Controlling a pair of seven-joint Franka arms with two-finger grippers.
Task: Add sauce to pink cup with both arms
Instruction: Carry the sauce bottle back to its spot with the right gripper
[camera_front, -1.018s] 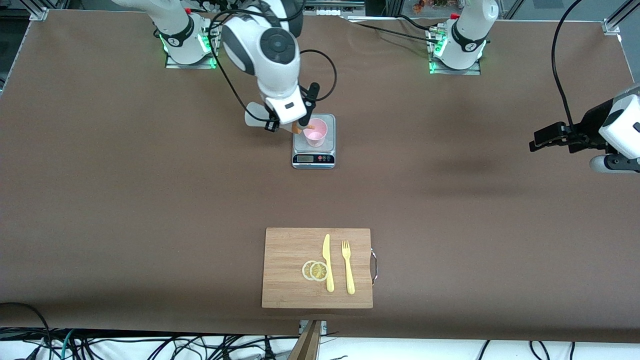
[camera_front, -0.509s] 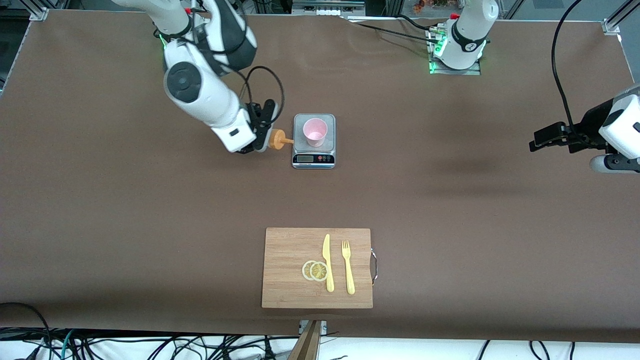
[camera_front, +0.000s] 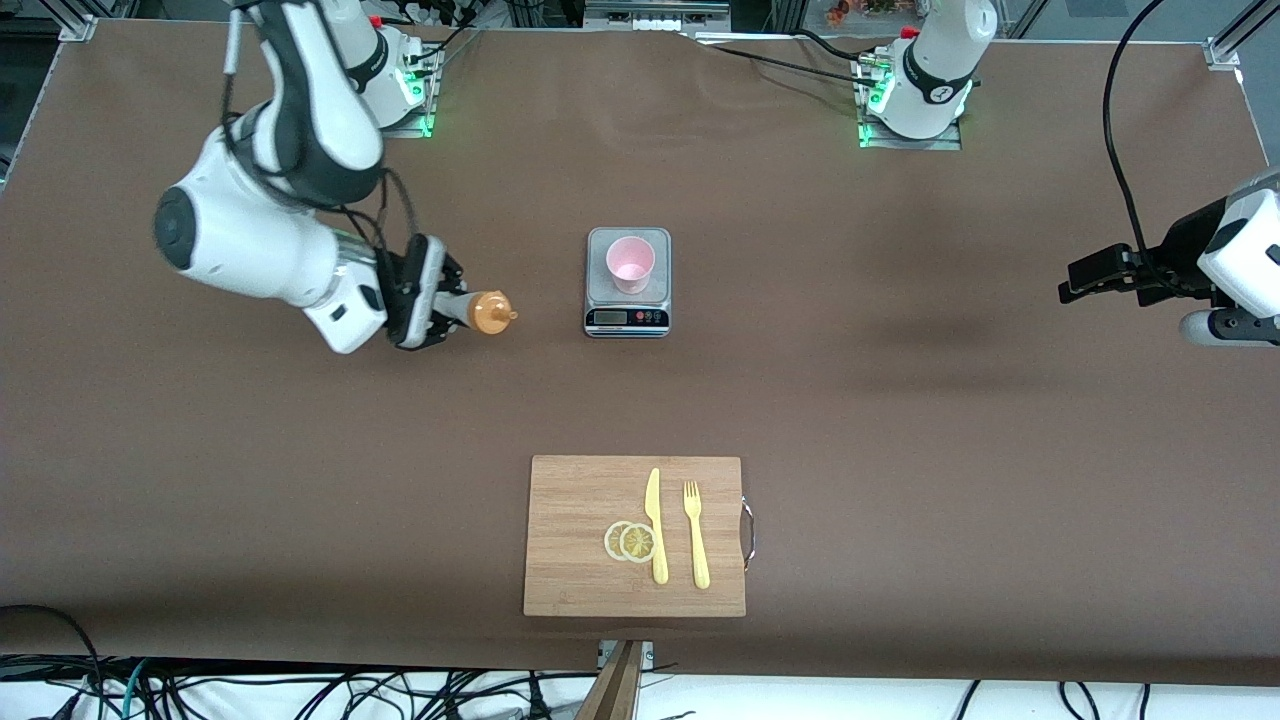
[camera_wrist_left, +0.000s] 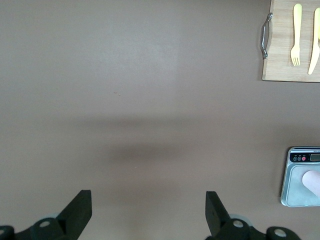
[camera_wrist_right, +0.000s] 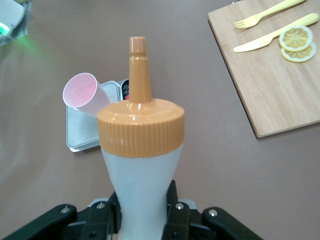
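Landmark: a small kitchen scale (camera_front: 627, 281) sits on the brown table (camera_front: 900, 420), roughly midway between the two arms' ends; every place below is given from it
Pink cup: the pink cup (camera_front: 630, 263) stands upright on the scale's platform, above its display; its inside looks pale pink, and whether any sauce lies in it cannot be told from these views
Sauce: the sauce (camera_front: 480, 312) is a whitish squeeze bottle with an orange nozzle cap, held off the scale toward the right arm's end of the table, nozzle pointing toward the scale, well apart from the cup's rim
Right gripper: the right gripper (camera_front: 428, 305) is clamped on the bottle's body; in the right wrist view its fingers (camera_wrist_right: 176, 214) press the whitish body below the orange cap, with the cup and scale visible past the nozzle
Left gripper: the left gripper (camera_front: 1095, 274) hangs over bare table toward the left arm's end, well apart from the scale, jaws spread wide and holding nothing; this arm waits
Bystanders: a wooden cutting board (camera_front: 580, 560) lies nearer the front camera than the scale, carrying a yellow knife (camera_front: 655, 525), a yellow fork (camera_front: 695, 535) and lemon slices (camera_front: 630, 541)
Progress: judged from this layout, no pouring is under way, since the nozzle is not over the cup
Left to do: setting the bottle down, on this reading, and any part for the left arm
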